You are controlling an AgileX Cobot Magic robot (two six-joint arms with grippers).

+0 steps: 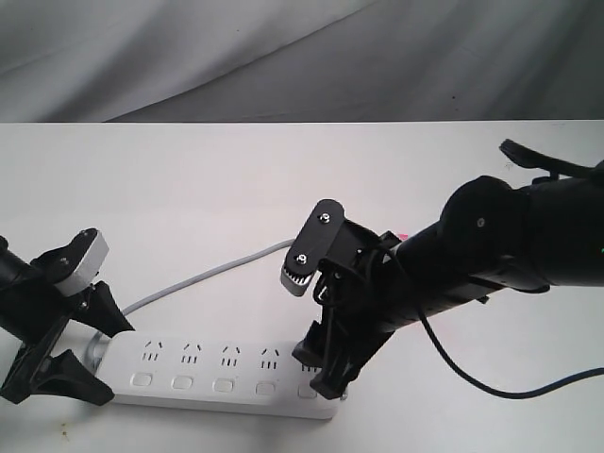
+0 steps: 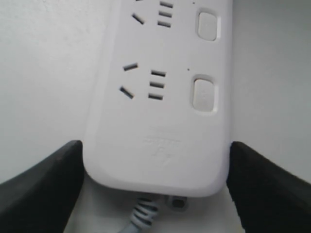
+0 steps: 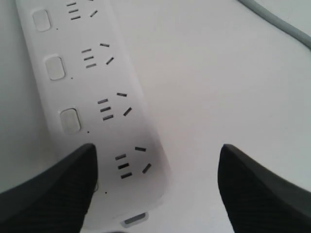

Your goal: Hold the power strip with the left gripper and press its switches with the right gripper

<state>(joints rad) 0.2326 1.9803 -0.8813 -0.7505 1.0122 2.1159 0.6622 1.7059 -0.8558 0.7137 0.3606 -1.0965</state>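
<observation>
Left hand (image 1: 99,354): clamped on the power strip (image 1: 226,377) at its cord end. In the left wrist view its two black fingers (image 2: 43,189) sit flush against the strip's opposite long edges. The grey cord (image 1: 208,274) leaves the strip between those fingers and curves away across the white surface (image 1: 189,179).

Right hand (image 1: 319,370): released, fingers spread wide, tips down at the strip's far end, well apart from the left hand. One finger (image 3: 53,194) is over the last switch position; contact cannot be confirmed. The other finger stands over bare surface beside the strip.

Four switches (image 1: 183,383) show in a row between the two hands. The strip lies flat.
</observation>
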